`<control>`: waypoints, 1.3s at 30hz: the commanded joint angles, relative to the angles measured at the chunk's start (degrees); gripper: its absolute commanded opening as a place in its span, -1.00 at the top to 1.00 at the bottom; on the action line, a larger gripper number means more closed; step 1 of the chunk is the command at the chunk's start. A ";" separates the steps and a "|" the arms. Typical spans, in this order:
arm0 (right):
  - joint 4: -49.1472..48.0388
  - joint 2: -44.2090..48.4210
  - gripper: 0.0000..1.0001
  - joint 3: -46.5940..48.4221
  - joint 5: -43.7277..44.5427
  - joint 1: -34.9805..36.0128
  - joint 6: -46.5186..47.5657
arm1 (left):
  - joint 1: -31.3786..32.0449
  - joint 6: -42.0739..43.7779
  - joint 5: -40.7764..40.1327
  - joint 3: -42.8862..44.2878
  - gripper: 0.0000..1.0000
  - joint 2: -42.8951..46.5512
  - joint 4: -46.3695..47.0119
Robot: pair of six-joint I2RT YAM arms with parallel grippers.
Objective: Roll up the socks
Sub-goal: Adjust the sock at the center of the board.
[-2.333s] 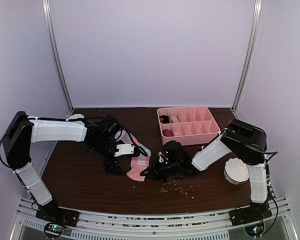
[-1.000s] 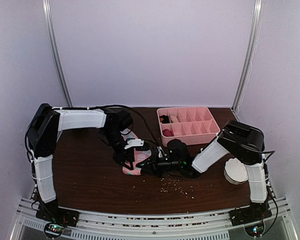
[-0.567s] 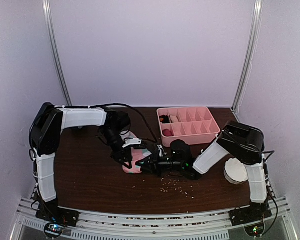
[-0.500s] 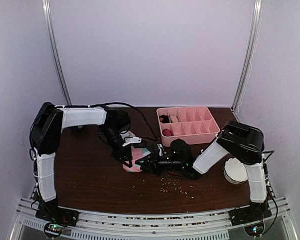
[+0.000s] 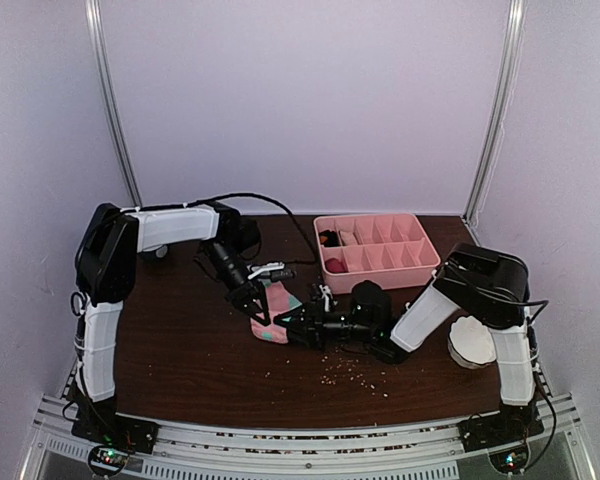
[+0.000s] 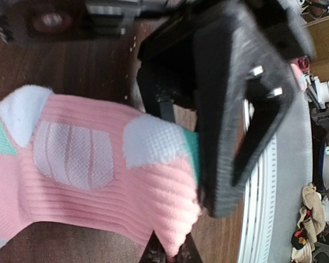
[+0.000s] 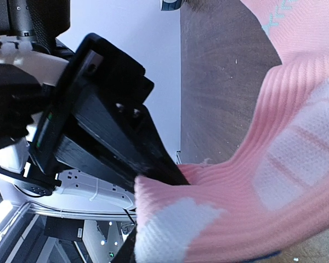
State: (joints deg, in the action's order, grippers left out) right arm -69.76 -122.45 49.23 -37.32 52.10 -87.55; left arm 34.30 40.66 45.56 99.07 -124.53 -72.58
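Your pink sock (image 5: pixel 278 318) sits bunched into a thick fold, to the left of the tray (image 5: pixel 385 277) and nearer you. It is ribbed pink knit with white and mint-green patches and one pale striped patch. The left tool (image 5: pixel 257 303) pinches its folded edge.

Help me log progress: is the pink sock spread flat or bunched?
Bunched: from above the pink sock is a short lump, and the right wrist view shows its ribbed fabric curving over.
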 commanded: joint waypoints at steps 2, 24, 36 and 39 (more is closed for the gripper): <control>-2.77 2.16 0.43 -2.02 0.92 0.28 5.33 | -0.87 -0.74 5.46 3.89 0.96 -0.08 -3.80; -0.90 5.64 0.93 -4.45 1.48 0.67 10.27 | -1.99 -3.54 8.54 6.16 0.74 -2.65 -5.28; 15.24 11.18 1.00 -14.27 -2.33 0.67 7.65 | -2.09 -10.19 -15.72 -2.75 -0.96 3.87 13.62; 21.40 13.04 1.00 -15.47 -2.84 0.97 8.75 | -2.13 -12.39 -24.82 -3.42 -0.96 3.32 19.12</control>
State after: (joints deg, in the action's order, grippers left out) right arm -56.49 -112.71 35.20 -38.59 52.56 -79.22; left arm 32.67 32.01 34.61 96.57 -123.46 -64.29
